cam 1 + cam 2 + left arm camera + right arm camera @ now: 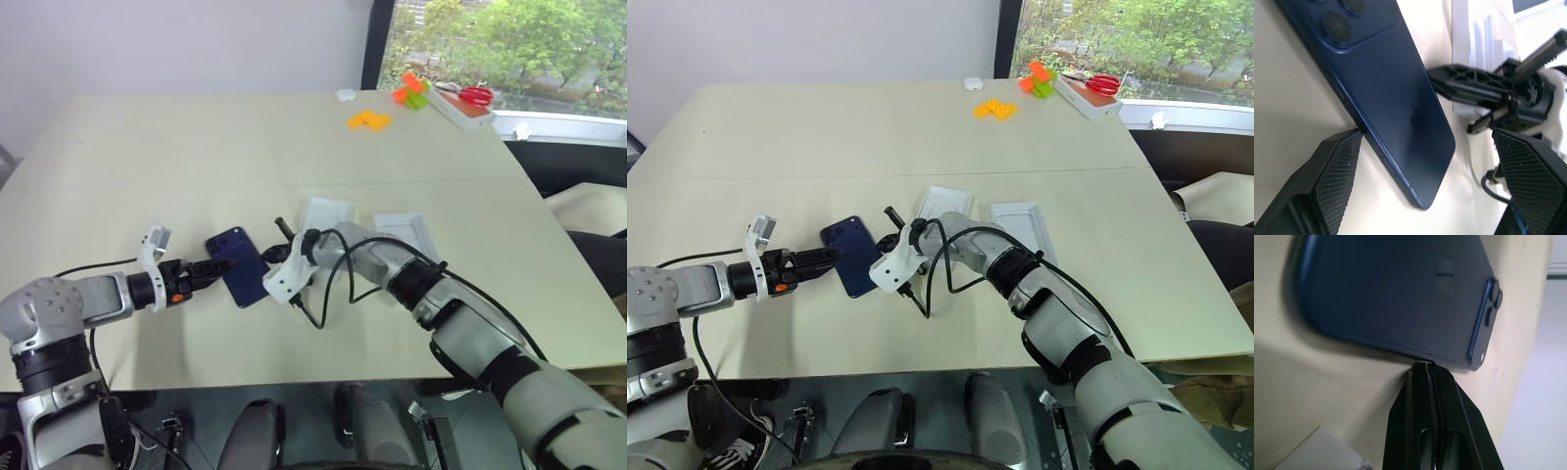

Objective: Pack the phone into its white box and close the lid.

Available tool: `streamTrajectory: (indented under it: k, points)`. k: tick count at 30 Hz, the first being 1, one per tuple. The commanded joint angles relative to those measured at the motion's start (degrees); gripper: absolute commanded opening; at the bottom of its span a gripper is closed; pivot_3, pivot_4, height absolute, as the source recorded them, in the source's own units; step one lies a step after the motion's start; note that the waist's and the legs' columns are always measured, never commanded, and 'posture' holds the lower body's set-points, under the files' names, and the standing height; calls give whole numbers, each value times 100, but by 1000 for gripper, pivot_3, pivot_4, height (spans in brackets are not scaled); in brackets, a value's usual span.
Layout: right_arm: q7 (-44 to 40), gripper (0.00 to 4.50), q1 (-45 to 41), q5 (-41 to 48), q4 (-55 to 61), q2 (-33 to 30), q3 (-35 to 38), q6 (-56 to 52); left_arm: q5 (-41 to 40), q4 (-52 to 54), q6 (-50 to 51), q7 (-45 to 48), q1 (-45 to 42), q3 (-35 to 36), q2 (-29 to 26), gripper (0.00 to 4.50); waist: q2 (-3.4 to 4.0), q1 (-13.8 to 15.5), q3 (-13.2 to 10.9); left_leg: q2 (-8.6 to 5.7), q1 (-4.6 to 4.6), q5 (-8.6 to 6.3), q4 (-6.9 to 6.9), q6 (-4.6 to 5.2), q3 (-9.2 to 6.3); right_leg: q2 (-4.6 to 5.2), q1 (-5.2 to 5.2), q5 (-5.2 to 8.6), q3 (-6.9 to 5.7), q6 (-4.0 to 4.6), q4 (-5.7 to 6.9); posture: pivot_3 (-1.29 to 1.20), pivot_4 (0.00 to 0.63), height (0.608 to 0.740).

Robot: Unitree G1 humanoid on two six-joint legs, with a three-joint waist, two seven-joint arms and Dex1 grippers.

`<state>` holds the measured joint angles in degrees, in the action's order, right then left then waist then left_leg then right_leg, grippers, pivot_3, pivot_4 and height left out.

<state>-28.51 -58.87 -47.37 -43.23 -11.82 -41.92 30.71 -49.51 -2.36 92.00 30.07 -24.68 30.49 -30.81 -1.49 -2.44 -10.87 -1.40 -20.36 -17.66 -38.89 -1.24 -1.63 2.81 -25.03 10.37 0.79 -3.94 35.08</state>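
Note:
The dark navy phone [238, 266] lies back up on the table, its camera cluster at the far end. My left gripper [214, 266] is open, its two fingers [1337, 171] spread wide at the phone's [1386, 98] near left edge, with the phone's corner between them. My right gripper [1426, 366] is shut, and its joined tips touch the phone's [1400, 293] opposite long edge. Two shallow white box parts [326, 212] [405, 230] lie just behind my right arm. I cannot tell which one is the white box and which the lid.
A black cable [328, 294] loops down from my right wrist over the table. Far back right lie orange blocks [369, 119], orange and green blocks [411, 91], red scissors [477, 95] on a white case, and a small white thing [345, 95]. The table's right edge [549, 211] is near.

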Motion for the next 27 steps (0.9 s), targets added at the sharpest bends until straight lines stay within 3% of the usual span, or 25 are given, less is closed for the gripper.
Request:
streamTrajectory:
  k: [1,18,20,27]
  points:
    - [72,37,-160,152,-144,30,57,216,-231,139,48,-9,-196,-40,45,4500,-2,-7,-2,1,-3,1,0,-2,-2,-1,-3,0,0,1,1,0,150,740]
    - [260,37,-481,370,-861,-10,175,547,-910,216,50,-754,-172,320,140,4500,-6,-25,-7,4,-10,5,12,-10,0,-4,-18,-1,4,2,-1,0,150,740]
    - [219,37,-491,456,-890,-1,212,568,-853,360,50,-713,17,147,18,4500,-6,-44,-7,5,-9,5,14,-10,1,-5,-19,-1,5,2,0,0,150,740]
    - [288,37,-491,449,-922,-72,174,618,-359,264,-27,-1533,-49,636,328,4500,-7,-29,-9,6,-9,8,16,-14,1,-7,-20,0,6,3,0,0,150,740]
